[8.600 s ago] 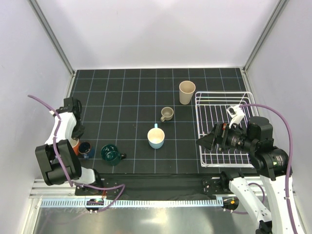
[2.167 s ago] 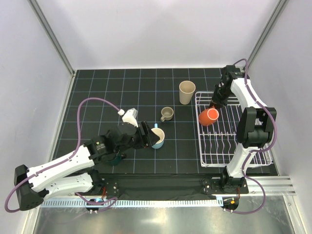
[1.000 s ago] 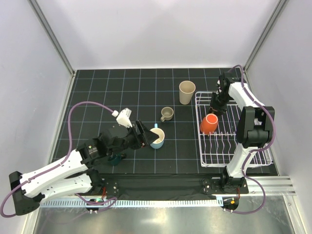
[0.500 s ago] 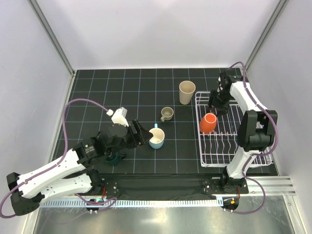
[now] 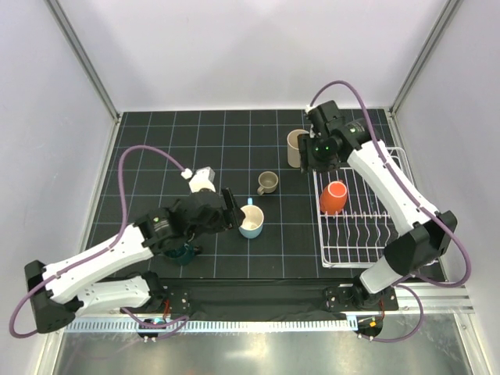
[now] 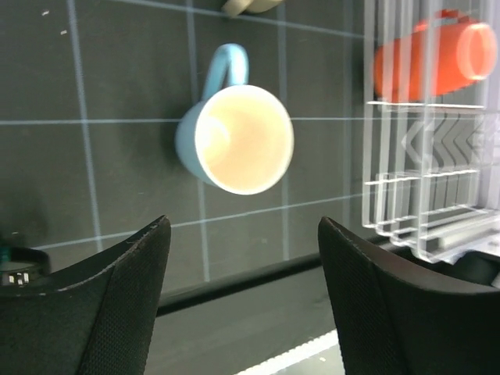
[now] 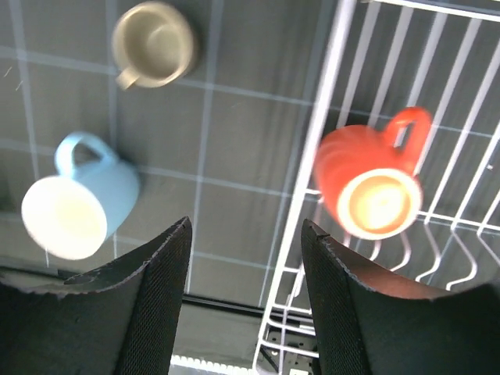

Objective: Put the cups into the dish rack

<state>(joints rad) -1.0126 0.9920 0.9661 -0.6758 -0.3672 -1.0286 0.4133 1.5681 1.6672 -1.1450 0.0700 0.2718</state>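
Robotics lab cell, plain white walls [image 5: 234, 55], black gridded table mat [image 5: 180, 148]

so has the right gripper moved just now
Yes: the right gripper swung left, off the far corner of the dish rack, to beside the beige tumbler.

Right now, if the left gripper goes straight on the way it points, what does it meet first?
Probably the light blue mug: it stands upright ahead of the left gripper, in line with its open jaws. Nothing lies between them, though depth is unclear.
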